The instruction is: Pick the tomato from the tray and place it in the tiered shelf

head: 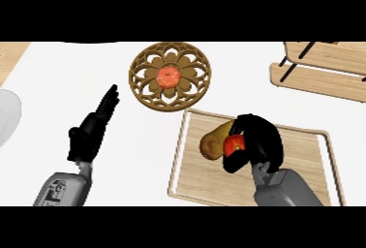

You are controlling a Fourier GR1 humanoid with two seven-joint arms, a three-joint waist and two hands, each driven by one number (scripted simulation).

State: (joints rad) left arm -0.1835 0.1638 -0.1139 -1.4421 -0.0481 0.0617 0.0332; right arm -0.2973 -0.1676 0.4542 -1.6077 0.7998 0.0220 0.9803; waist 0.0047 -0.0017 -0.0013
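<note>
The red tomato (233, 144) sits on the wooden tray (300, 145) at the lower right, beside a brown pear-shaped fruit (214, 140). My right hand (259, 141) is over the tray with its fingers curled round the tomato, hiding most of it. The wooden tiered shelf (323, 68) with black posts stands at the upper right. My left hand (93, 130) rests open at the left, fingers pointing up, away from the tray.
A round carved wooden trivet (143, 72) with an orange fruit (169, 76) at its centre lies at the top middle. A white plate (7, 116) shows at the left edge. White counter lies between the trivet and the shelf.
</note>
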